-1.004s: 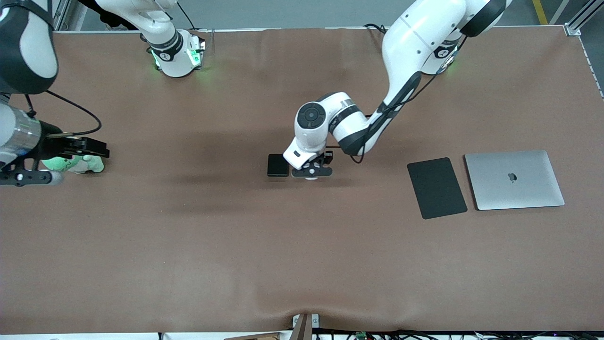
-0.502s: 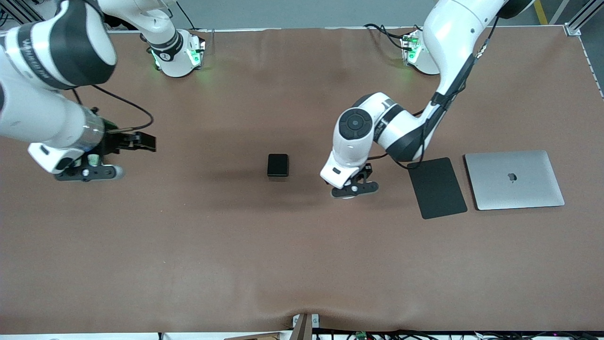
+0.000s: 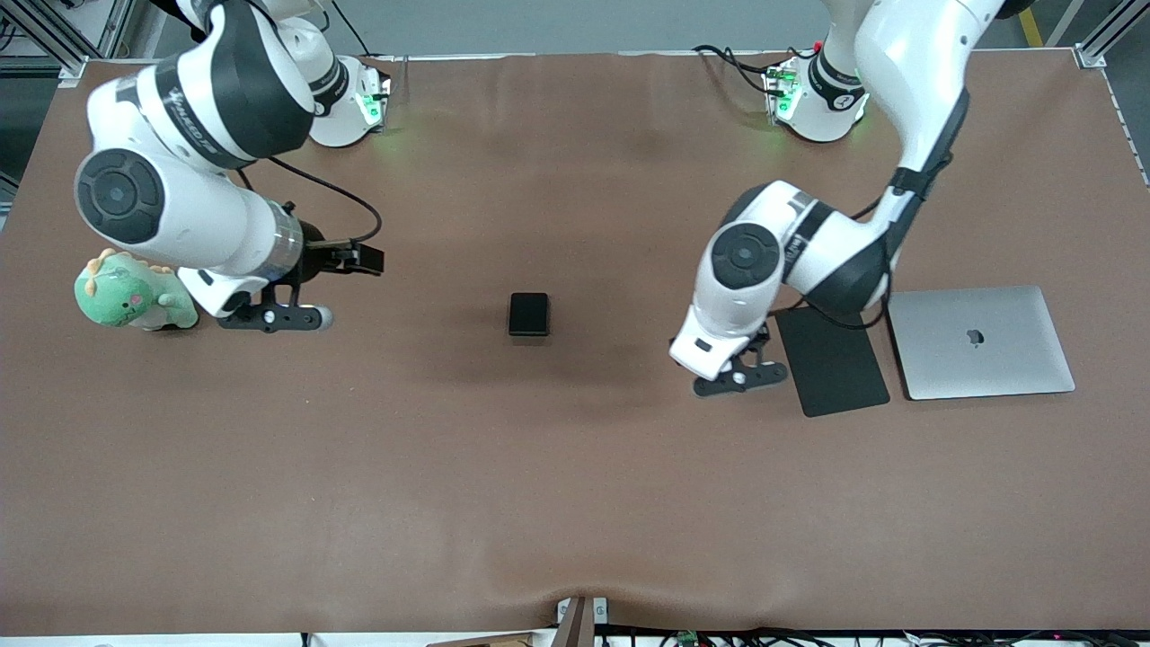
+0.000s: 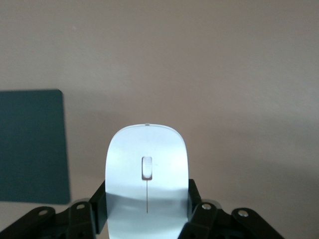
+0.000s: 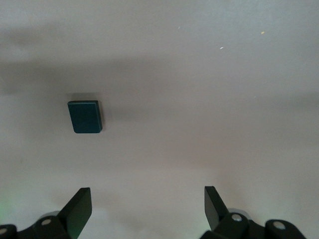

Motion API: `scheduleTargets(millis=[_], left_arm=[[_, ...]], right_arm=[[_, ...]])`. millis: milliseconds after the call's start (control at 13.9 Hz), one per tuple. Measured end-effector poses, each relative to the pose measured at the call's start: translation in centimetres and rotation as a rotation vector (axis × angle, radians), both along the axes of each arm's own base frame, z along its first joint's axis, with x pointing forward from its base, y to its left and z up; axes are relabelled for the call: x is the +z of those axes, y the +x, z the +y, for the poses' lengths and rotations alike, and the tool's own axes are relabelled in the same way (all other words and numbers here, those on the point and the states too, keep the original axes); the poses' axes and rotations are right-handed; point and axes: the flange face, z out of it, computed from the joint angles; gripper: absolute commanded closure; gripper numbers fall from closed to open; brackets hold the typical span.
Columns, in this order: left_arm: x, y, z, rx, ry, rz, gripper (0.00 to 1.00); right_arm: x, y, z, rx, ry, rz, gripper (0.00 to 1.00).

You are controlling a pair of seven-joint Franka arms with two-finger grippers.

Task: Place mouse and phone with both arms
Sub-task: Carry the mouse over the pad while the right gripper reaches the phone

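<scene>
The white mouse (image 4: 147, 174) with a thin grey line sits between my left gripper's fingers (image 4: 195, 201), which are shut on it. In the front view my left gripper (image 3: 738, 378) hangs over the table right beside the edge of the black mouse pad (image 3: 835, 359); the arm hides the mouse there. The black phone (image 3: 528, 314) lies flat at the table's middle and shows in the right wrist view (image 5: 85, 116). My right gripper (image 3: 274, 316) is open and empty (image 5: 147, 204), over bare table between the phone and the plush.
A closed silver laptop (image 3: 979, 341) lies beside the mouse pad, toward the left arm's end. The pad also shows in the left wrist view (image 4: 30, 144). A green dinosaur plush (image 3: 135, 296) sits at the right arm's end. A brown cloth (image 3: 575, 503) covers the table.
My left gripper has carried the mouse from beside the phone toward the mouse pad. My right arm has swung from the plush toward the phone. The phone has not moved.
</scene>
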Motion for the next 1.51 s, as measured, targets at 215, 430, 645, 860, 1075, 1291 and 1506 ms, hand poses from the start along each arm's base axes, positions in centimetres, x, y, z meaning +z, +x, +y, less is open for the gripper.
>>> scheduleTargets(millis=[215,430,645,860,1075,1291,1506], left_arm=[[-0.7,2.0,5.1,-0.02,0.011,0.028,1.0],[-1.8,3.5,11.1,-0.059,0.02,0.067,1.0],[-2.5,4.3,18.5,-0.099,0.007,0.106,1.0],[-4.9,3.6,23.9,-0.098,-0.043,0.108,1.0],[-7.4,2.2,24.2,-0.1,-0.066,0.101,1.0],[-8.2,1.5,23.6,-0.06,-0.071,0.101,1.0],[-8.5,1.3,23.5,0.007,-0.071,0.099,1.0]], right_arm=[[-2.9,-2.2,5.6,-0.05,-0.024,-0.02,0.0],[-6.0,-5.3,10.8,-0.059,-0.039,-0.042,0.0],[-8.3,-6.8,12.7,-0.057,-0.036,-0.068,0.0],[-10.8,-8.5,14.4,-0.056,-0.036,-0.088,0.0],[-14.2,-10.1,17.3,-0.083,-0.055,-0.094,0.0],[-18.1,-11.2,19.7,-0.08,-0.072,-0.097,0.0],[-21.0,-11.5,20.6,-0.089,-0.084,-0.101,0.0]])
